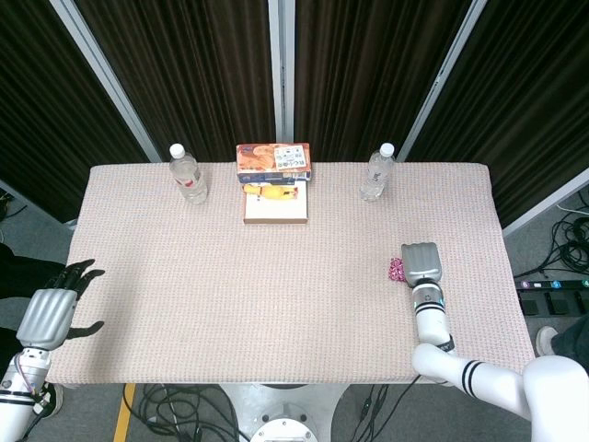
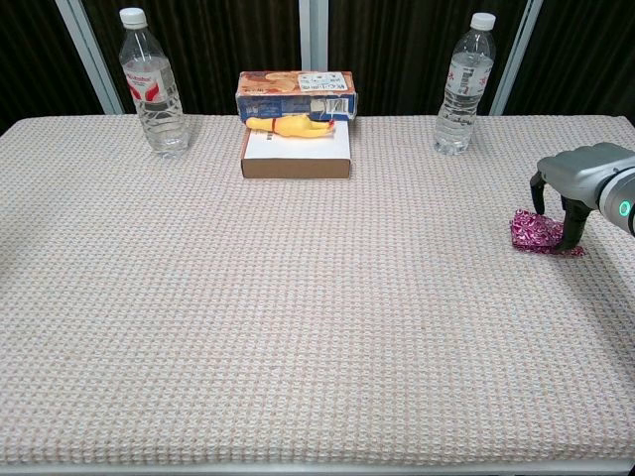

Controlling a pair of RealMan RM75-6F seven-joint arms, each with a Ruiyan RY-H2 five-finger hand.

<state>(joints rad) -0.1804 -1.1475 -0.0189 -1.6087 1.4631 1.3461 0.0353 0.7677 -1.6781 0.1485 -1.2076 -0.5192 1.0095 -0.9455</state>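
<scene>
The left hand (image 1: 51,313) hovers over the left edge of the bench (image 1: 276,295), fingers spread, holding nothing; only the head view shows it, and its forearm is cut off at the frame's bottom corner. At the far left of the bench stands a water bottle (image 2: 151,81), upright. To its right a white flat box (image 2: 297,154) lies with a yellow toy (image 2: 290,125) on its far edge, touching an orange printed carton (image 2: 297,96) behind it; the carton's print is too small to read. Further right stands a second water bottle (image 2: 462,83), upright. Near the right edge a crumpled magenta wrapper (image 2: 536,232) lies on the bench. The right hand (image 2: 571,188) arches over it, fingertips (image 2: 569,238) down on the wrapper's right side. Whether the fingers actually pinch it cannot be told: the head view hides most of the wrapper under the hand, and the chest view cuts off the wrist.
</scene>
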